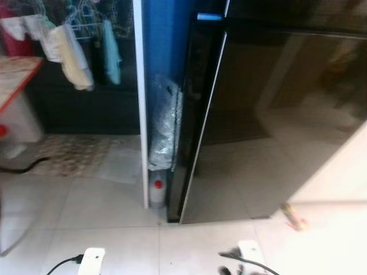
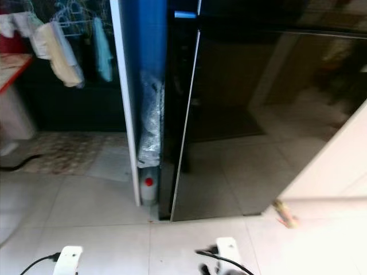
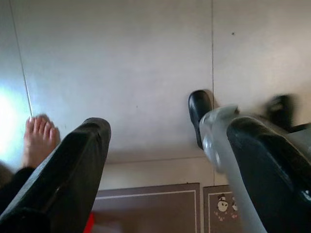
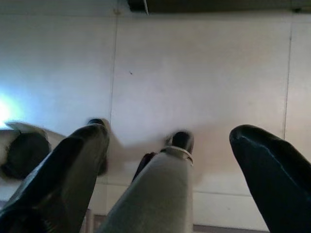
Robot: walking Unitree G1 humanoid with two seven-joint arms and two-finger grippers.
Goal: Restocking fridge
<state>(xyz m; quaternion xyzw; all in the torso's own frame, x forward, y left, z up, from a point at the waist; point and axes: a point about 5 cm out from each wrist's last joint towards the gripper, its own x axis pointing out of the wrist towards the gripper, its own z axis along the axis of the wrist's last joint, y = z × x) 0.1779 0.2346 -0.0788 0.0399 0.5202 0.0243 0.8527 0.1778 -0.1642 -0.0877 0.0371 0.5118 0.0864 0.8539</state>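
The robot is standing before the fridge (image 1: pixel 269 126), whose dark glossy door is closed, so the step in hand looks like the approach, with nothing yet carried. Both arms are hanging idle over the tiled floor (image 1: pixel 103 229): the left gripper (image 3: pixel 165 160) is showing released jaws, empty, and the right gripper (image 4: pixel 167 160) likewise. A bottle (image 1: pixel 157 192) is sitting in the gap beside the fridge. Next, a gripper is needing to rise to the door edge and pull it open
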